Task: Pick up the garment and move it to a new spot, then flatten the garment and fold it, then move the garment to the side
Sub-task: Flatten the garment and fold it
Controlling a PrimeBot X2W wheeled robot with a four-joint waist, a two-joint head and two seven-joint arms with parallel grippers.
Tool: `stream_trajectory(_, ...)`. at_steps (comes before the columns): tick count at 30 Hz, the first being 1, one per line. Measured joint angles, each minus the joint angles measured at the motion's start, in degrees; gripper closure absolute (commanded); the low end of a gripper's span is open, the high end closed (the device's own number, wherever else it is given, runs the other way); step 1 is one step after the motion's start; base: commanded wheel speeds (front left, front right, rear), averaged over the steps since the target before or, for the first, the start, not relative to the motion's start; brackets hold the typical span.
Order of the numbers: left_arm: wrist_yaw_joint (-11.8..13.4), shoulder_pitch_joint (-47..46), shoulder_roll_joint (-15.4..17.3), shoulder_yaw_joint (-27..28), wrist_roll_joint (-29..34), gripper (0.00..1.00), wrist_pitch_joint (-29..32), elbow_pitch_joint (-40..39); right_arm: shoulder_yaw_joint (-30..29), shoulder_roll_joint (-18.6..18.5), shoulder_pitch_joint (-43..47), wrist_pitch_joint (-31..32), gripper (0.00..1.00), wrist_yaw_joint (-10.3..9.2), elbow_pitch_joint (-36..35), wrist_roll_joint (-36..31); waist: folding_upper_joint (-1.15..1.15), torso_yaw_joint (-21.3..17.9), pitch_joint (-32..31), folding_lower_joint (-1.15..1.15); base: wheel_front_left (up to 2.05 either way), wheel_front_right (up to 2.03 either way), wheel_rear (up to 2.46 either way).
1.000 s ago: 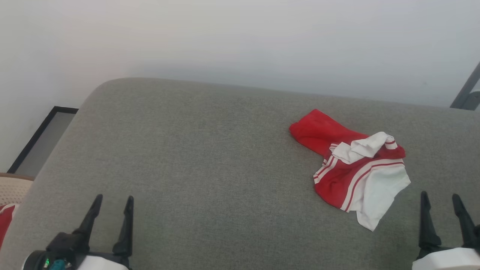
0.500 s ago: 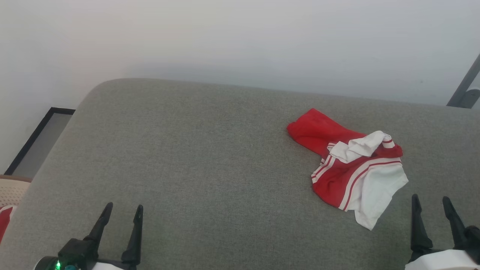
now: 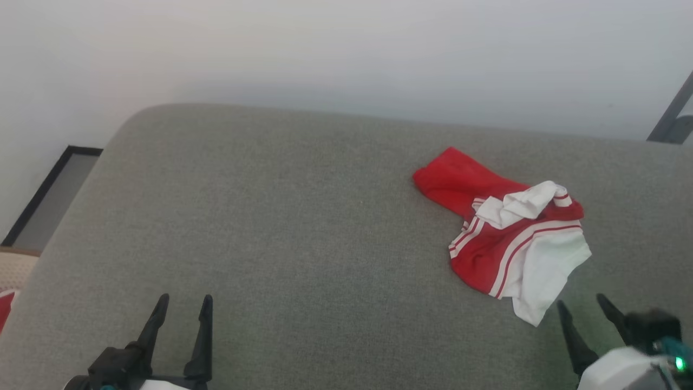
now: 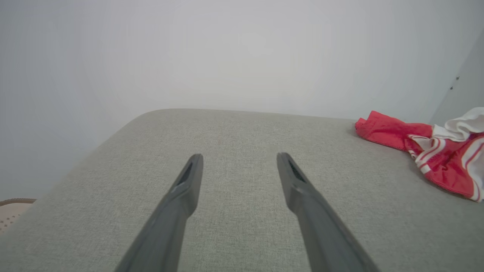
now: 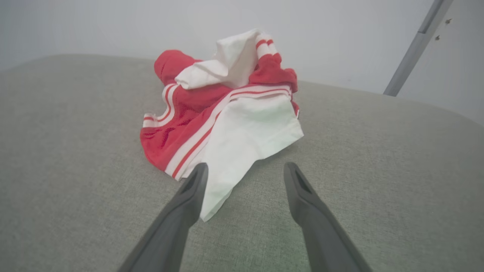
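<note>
Two sets of dark fingers are hanging low over a grey upholstered surface (image 3: 298, 227), each pair spread apart with nothing between them. The left gripper (image 3: 185, 298) is hovering at the near left, pointing across bare fabric, well apart from the garment (image 3: 503, 238). The garment is lying crumpled on the right part of the surface. Its plain red end is reaching back and to the left, a bunched white fold is sitting on top, and a white panel edged with red-and-white stripes is trailing toward the robot. The right gripper (image 3: 580, 300) is hovering just beside that panel's near corner. In the right wrist view the corner is lying against one finger's outline, and I cannot tell whether they are touching.
</note>
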Motion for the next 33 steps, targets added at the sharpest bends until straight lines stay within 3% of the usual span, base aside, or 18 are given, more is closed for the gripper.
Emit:
stream_trajectory(6,0.0,-0.8,-1.4,-0.4,0.0,0.0,0.0,0.2,7.9,-9.5,-4.0,14.5,0.0,0.01,-0.1,6.9,0.0,0.3,2.6,0.0,0.0,0.0,0.0)
stream_trajectory(10,0.0,-3.0,-2.2,-2.0,0.0,0.0,0.0,0.4,11.0,-13.8,-7.0,22.0,0.0,0.01,-1.6,10.0,0.0,0.9,4.8,0.0,0.0,0.0,0.0)
stream_trajectory(19,0.0,-6.3,-3.6,-4.1,-0.7,0.0,0.0,1.2,13.4,-17.6,-11.1,31.0,0.02,0.01,-2.6,12.0,0.0,3.4,9.4,0.0,0.0,0.0,0.0)
stream_trajectory(20,0.0,-6.6,-3.6,-4.3,-0.9,0.0,0.0,1.3,13.6,-17.9,-11.4,31.6,0.31,0.01,-2.8,12.0,0.0,3.7,10.0,0.0,0.0,0.0,0.0)
stream_trajectory(21,0.0,-6.8,-3.7,-4.4,-1.0,0.0,0.0,1.4,13.4,-18.0,-11.7,32.2,0.53,0.01,-2.9,12.2,0.0,4.0,10.5,0.0,0.0,0.0,0.0)
stream_trajectory(22,0.0,-7.5,-3.8,-4.5,-1.3,0.0,0.0,1.5,13.4,-18.3,-12.3,33.4,0.65,0.01,-3.8,12.7,0.0,4.6,11.6,0.0,0.0,0.0,0.0)
stream_trajectory(23,0.0,-7.5,-3.8,-4.5,-1.3,0.0,0.0,1.5,13.4,-18.3,-12.3,33.4,1.0,0.01,-3.8,12.7,0.0,4.6,11.6,0.0,0.0,0.0,0.0)
stream_trajectory(33,0.0,-9.2,-3.8,-4.8,-3.5,0.0,0.0,2.1,12.6,-20.4,-13.2,40.3,1.0,0.1,-8.1,14.1,0.0,5.2,14.3,0.0,0.0,0.0,0.0)
